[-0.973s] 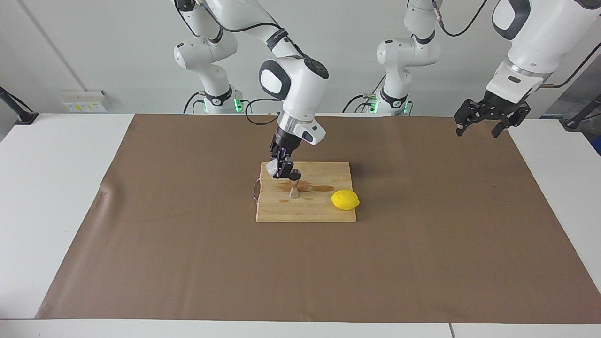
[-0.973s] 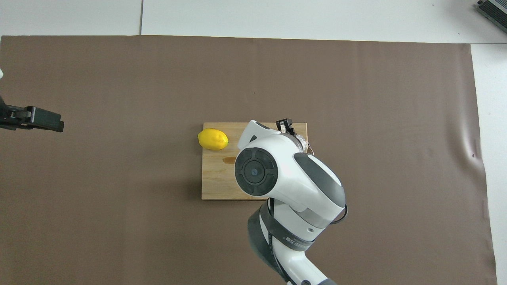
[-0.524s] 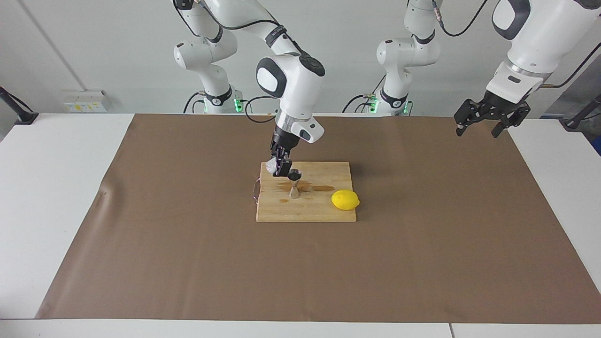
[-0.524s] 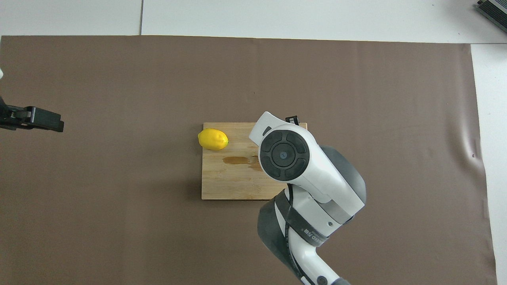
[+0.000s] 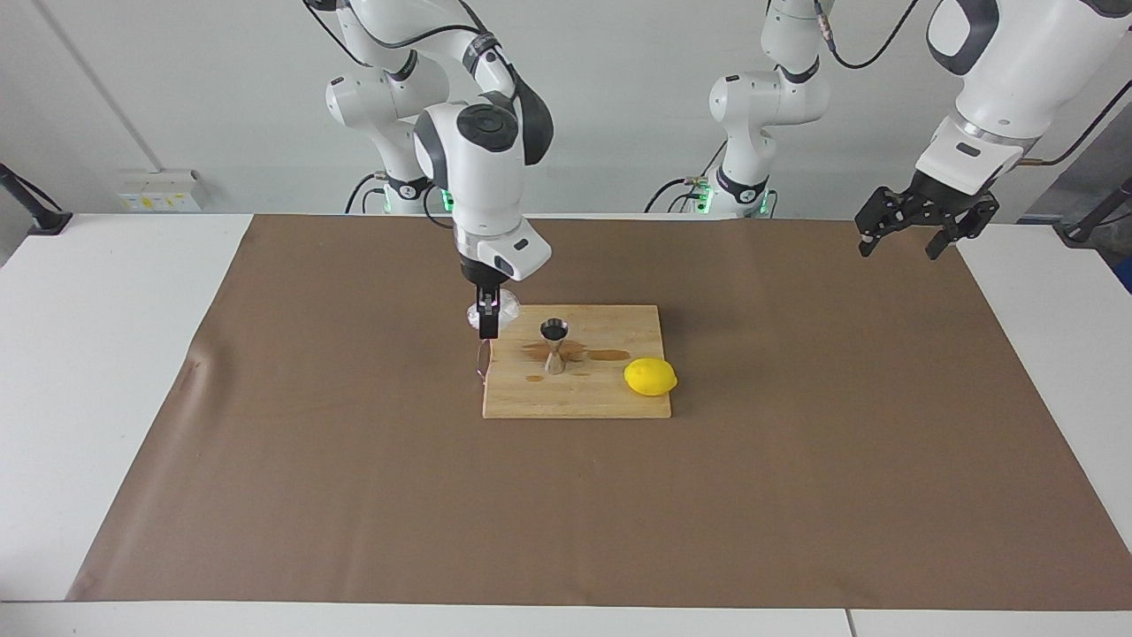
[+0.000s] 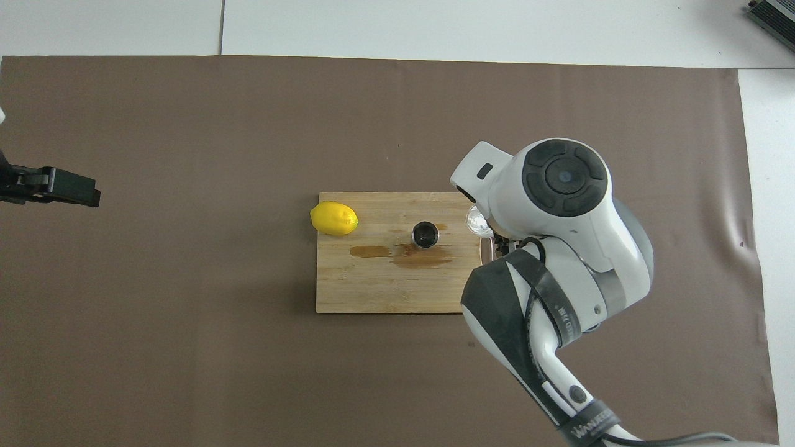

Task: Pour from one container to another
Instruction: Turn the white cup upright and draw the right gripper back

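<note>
One small, squat clear glass cup [image 5: 492, 307] with a bumpy whitish wall hangs clamped in the right gripper [image 5: 487, 329], over the wooden cutting board's [image 5: 610, 398] edge at the right arm's end. The shiny hourglass-shaped steel jigger [image 5: 554, 346] stands upright mid-board, dark inside its top cone. The left gripper [image 5: 911, 232] waits wide open above the brown mat [image 5: 796, 495].

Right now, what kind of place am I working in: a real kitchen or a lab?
Probably a lab test bench: two robot arms stand by a white table under a brown paper sheet, with only a cutting board as kitchen staging.
</note>
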Available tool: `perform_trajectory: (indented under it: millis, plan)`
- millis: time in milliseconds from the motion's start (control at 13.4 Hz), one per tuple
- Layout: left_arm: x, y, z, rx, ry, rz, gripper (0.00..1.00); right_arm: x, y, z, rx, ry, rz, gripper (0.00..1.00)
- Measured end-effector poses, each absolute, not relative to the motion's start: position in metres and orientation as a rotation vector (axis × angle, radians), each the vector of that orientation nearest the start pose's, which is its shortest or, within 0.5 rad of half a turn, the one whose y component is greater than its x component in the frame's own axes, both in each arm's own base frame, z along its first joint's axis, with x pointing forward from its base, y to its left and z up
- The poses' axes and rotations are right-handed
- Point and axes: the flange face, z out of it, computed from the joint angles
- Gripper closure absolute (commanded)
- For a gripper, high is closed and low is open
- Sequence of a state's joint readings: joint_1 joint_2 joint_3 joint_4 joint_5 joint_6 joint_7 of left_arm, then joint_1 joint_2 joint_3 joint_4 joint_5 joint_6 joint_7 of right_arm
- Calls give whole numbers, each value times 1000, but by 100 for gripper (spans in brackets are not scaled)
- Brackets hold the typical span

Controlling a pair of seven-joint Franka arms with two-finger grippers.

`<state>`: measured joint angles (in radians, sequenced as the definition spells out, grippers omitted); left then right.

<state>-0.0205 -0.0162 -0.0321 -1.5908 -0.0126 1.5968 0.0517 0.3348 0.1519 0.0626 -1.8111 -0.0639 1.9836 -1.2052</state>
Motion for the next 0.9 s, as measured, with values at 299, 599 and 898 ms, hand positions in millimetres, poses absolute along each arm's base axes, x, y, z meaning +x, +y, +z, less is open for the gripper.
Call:
perform_trajectory:
  millis: [299,599,898]
  plan:
    - [551,-31,626,-3149,164,-35,0,582,141,425,2271,2321,164,100]
    - [551,-31,626,-3149,165,-35,0,573,69,374,2421,2380,327,100]
    - [551,-31,626,-3149,165,-35,0,560,20,337,2471,2405,396,100]
